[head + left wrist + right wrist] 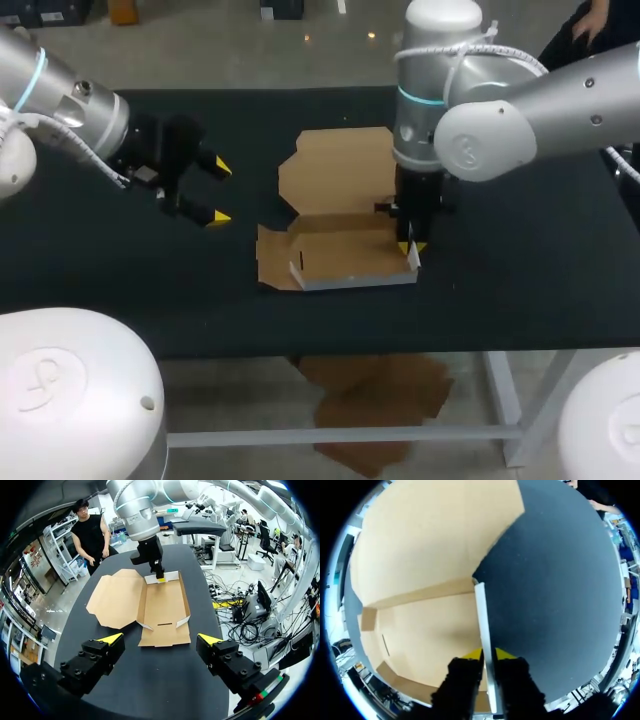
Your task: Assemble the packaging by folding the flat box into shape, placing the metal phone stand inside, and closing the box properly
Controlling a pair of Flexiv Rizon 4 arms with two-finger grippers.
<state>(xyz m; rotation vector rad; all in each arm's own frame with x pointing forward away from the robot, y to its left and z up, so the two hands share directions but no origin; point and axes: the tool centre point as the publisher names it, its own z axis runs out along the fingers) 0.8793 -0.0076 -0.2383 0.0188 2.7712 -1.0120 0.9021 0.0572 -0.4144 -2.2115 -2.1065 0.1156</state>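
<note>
1. Box (pixel 335 250) is lying centre frame in the head view on the black worktop (pixel 520 280). It is only partly formed, with the lid panel (pixel 335 170) lying flat behind it and low walls partly raised.
2. Right hand (pixel 410 245) is clamping the box's right side flap (pixel 482 610), one finger on each face. The flap is standing upright.
3. Left hand (pixel 220 190) is hanging at frame left, fingers wide apart and gripping nothing, near the box but not touching it.
4. Judgement: the thin card is looking light, springy and easy to crease, and likely to slide on the worktop. Best hold is pinching the flaps close to their fold lines while the free hand is pinning the base.
5. Metal phone stand is not showing in any view.
</note>
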